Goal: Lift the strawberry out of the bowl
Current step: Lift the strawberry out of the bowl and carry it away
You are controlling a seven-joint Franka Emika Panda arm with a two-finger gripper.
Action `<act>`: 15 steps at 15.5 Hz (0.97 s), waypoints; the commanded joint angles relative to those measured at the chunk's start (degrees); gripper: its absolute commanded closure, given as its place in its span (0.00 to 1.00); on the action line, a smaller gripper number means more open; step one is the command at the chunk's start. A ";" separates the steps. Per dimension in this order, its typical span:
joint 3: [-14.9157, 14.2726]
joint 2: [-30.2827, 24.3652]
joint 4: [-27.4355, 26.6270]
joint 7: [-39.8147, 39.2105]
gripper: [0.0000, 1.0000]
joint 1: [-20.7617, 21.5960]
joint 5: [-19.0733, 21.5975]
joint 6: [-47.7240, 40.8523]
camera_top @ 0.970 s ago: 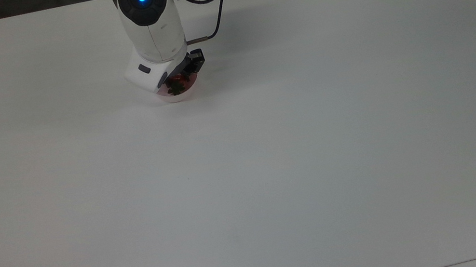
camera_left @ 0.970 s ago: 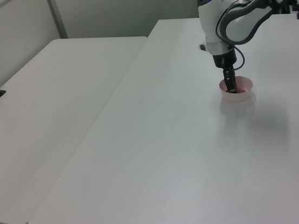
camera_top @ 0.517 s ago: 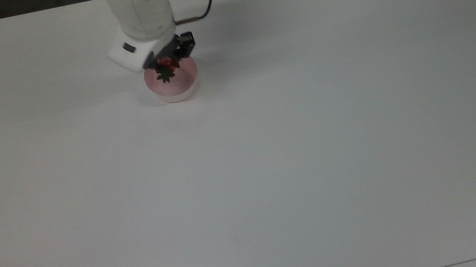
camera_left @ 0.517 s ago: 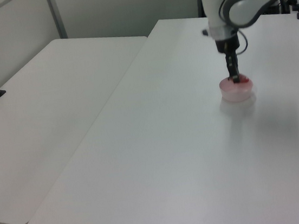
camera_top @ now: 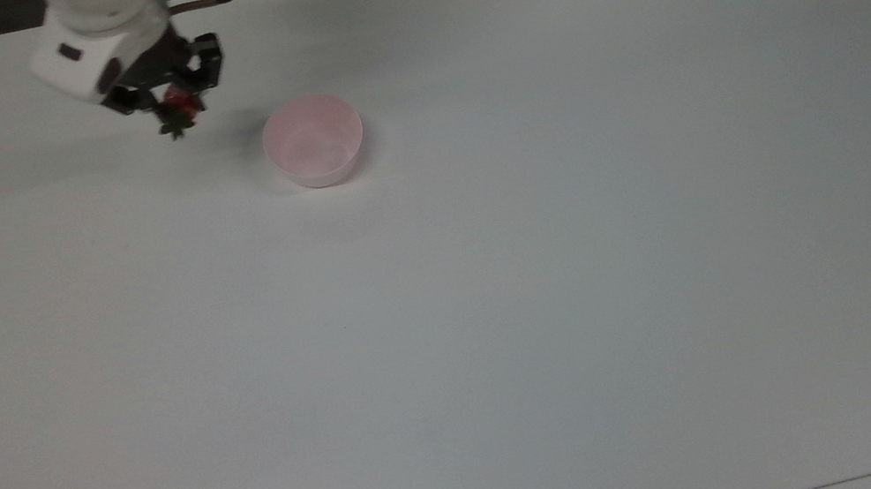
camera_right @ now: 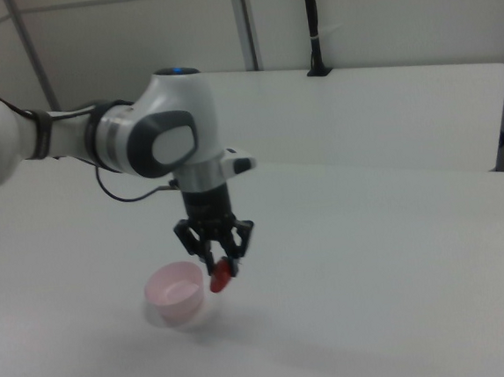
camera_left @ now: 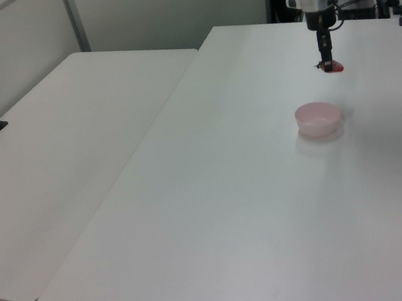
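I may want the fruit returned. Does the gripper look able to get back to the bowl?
Probably yes: the gripper, holding the strawberry, hangs beside the bowl, with bare table between.

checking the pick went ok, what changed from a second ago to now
The gripper, shut on the strawberry, lifted it out of the bowl and carried it toward the top view's left; it now hangs above the table. The bowl kept its place and is now empty.
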 commanded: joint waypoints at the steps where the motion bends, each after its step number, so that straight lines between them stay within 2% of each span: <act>1: -0.29 5.04 2.00 -2.69 0.59 -3.18 -1.07 5.20; 6: -0.29 9.88 3.31 -3.13 0.59 -6.96 -5.63 9.78; 7: -0.29 11.63 4.89 -4.96 0.59 -8.88 -6.25 10.13; 11: -0.37 13.84 6.13 -6.56 0.56 -10.22 -6.35 10.31; 12: -0.37 14.19 6.13 -6.47 0.51 -10.22 -6.35 10.31; 13: -0.37 14.28 6.22 -6.21 0.39 -10.22 -6.35 10.40; 15: -0.37 14.20 6.22 -5.60 0.03 -10.22 -6.26 10.40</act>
